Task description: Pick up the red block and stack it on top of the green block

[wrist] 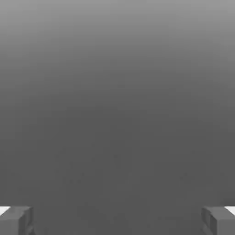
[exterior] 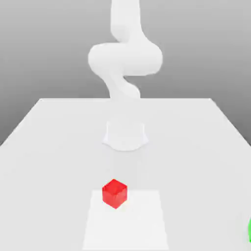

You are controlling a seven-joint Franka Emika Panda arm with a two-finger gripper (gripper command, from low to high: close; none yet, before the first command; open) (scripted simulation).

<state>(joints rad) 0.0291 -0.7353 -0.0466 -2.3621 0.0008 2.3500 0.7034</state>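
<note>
- The red block is sitting on the worktop, a little toward the exterior view's left from the middle, and is overlapping the far edge, left of its middle, of a pale rectangular patch in that view.
- This block is looking like a small cube, plain and bright red, and it is showing its top and two side faces.
- One upright edge is pointing toward the camera, so the cube is standing turned and not square to the patch.
- Its faces are differing slightly in shade of red, and the top is appearing somewhat uneven in tone.
- The green block is standing near the bottom corner at the exterior view's right, well apart from the red one; the picture border is cutting it, and only a narrow bright green part is showing.
- The white arm is rising beyond the red block, at the far part of the worktop.
- The gripper is having its jaws released and wide apart, and they are grasping nothing.
</note>
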